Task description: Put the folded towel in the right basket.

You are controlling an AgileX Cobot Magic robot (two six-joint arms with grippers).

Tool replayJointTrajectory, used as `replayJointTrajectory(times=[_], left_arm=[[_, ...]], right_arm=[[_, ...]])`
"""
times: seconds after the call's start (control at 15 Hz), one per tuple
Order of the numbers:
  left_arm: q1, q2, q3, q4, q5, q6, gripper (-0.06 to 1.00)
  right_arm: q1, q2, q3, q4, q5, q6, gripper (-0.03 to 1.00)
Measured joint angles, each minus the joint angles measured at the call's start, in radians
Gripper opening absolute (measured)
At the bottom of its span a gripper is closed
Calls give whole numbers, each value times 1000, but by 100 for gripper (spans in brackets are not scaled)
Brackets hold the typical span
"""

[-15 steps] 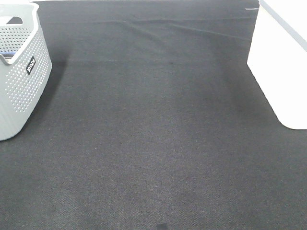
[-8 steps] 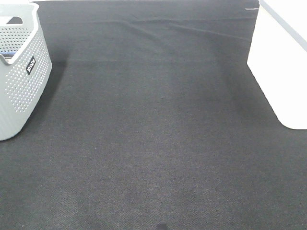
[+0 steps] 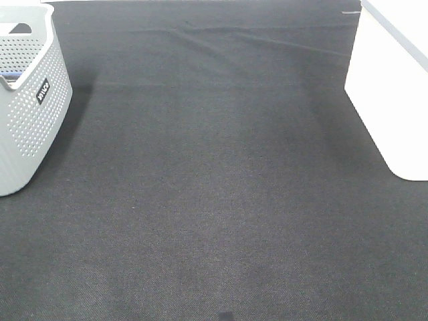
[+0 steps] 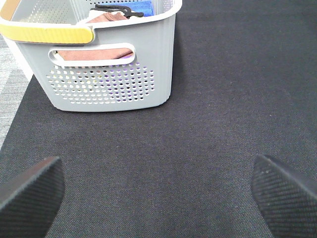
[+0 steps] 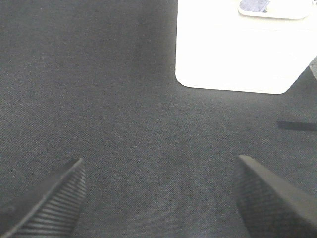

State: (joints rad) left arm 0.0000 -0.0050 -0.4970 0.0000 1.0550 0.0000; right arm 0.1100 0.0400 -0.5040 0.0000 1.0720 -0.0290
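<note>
Nothing is shifting on the black-cloth table (image 3: 214, 187) since earlier (both tools are hanging wide open, empty), while folded towels (image 4: 94, 53) are sitting in the grey perforated plastic basket (image 4: 114, 84) nearest the left tool (image 4: 158, 193).

Grey perforated basket (image 3: 30, 107) far left, white basket (image 3: 394, 93) far right — dark mat (image 3: 214, 200) between

On the mat (image 3: 214, 187), the perforated basket (image 3: 30, 114) stands at the far left with towels (image 4: 94, 52) inside, and the right basket (image 3: 391, 87) stands at the far right.
</note>
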Motion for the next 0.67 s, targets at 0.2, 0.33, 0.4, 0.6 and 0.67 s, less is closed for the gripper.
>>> replayJointTrajectory(times=[0.2, 0.33, 0.4, 0.6, 0.67], left_arm=[[0, 0, 0, 0, 0, 0, 97], [0, 0, 0, 0, 0, 0, 97], [0, 0, 0, 0, 0, 0, 97], [0, 0, 0, 0, 0, 0, 97], [0, 0, 0, 0, 0, 0, 97]], right_arm=[[-60, 0, 0, 0, -1, 0, 77], [-119, -7, 0, 0, -4, 0, 77], [-128, -28, 0, 0, -4, 0, 77], [-128, -46, 0, 0, -5, 0, 77], [-128, -46, 0, 0, -5, 0, 77]])
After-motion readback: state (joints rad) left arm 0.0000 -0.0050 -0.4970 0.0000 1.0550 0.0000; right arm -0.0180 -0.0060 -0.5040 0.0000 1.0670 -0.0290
